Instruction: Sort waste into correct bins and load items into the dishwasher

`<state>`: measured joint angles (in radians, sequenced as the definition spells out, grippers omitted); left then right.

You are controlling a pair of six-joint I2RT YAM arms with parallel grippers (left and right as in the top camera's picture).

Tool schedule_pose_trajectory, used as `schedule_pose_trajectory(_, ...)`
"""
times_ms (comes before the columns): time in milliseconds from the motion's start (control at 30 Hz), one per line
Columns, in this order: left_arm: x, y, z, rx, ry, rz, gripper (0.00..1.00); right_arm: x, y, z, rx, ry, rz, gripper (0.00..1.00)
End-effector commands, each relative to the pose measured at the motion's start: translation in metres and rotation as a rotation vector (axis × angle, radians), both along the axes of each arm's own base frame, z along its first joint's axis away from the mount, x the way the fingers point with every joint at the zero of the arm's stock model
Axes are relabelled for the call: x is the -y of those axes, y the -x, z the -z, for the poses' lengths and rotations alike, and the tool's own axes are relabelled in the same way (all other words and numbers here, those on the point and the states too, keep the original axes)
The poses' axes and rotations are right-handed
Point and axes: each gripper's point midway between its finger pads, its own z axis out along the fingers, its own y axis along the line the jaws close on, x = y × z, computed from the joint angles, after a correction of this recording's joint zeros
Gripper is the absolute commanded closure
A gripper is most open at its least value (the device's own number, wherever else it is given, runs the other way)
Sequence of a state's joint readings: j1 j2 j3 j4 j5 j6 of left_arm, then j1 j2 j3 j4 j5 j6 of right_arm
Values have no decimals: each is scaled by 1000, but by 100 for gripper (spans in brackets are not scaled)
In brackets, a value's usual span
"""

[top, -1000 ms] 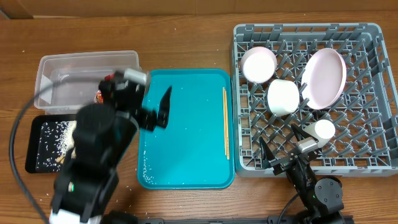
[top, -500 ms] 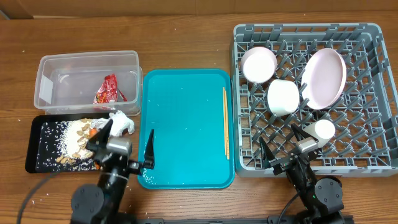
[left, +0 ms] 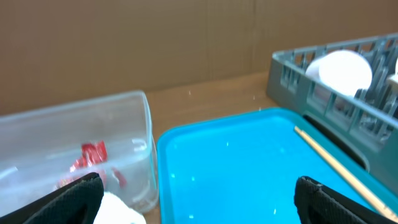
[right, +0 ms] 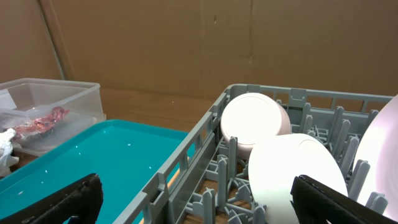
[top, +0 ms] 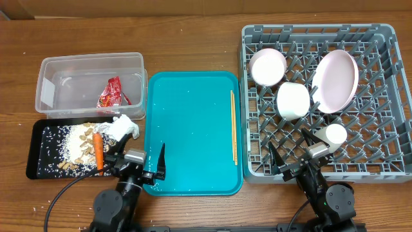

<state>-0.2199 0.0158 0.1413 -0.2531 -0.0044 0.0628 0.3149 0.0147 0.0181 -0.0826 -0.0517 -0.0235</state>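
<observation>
The left gripper (top: 134, 162) is spread wide and empty at the near edge, between the black tray (top: 35, 161), where the carrot (top: 98, 149) lies, and the teal tray (top: 193, 129). The right gripper (top: 293, 154) is also spread empty at the rack's (top: 315, 29) front, near the cup (top: 336, 133). By a careless swing, the napkin (top: 123, 127) perched at the black tray's rim could be dragged off, or the cup toppled.

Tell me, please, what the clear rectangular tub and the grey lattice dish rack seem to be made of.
Clear rectangular tub: probably glossy transparent plastic; the red shiny wrapper shows through its wall. Grey lattice dish rack: likely matte moulded plastic, given its uniform grid and pegs.
</observation>
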Motion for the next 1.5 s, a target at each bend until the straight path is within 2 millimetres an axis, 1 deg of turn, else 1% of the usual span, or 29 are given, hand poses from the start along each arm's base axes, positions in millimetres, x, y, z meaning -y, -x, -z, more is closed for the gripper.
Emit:
schedule_pose_trajectory(0, -4, -4, 22, -21, -18, -20, 0, 0, 0, 1, 7, 1, -2, 0)
schedule_pose_trajectory(33, -3, -6, 25, -16, -16, -16, 0, 0, 0, 1, 7, 1, -2, 0)
schedule_pose_trajectory(100, 0, -7, 20, 16, -7, -3, 0, 0, 0, 1, 7, 1, -2, 0)
schedule_pose_trajectory(200, 3, -9, 20, 41, -1, 11, 0, 0, 0, 1, 7, 1, -2, 0)
schedule_pose_trajectory(1467, 3, -9, 21, 40, -1, 11, 0, 0, 0, 1, 7, 1, -2, 0)
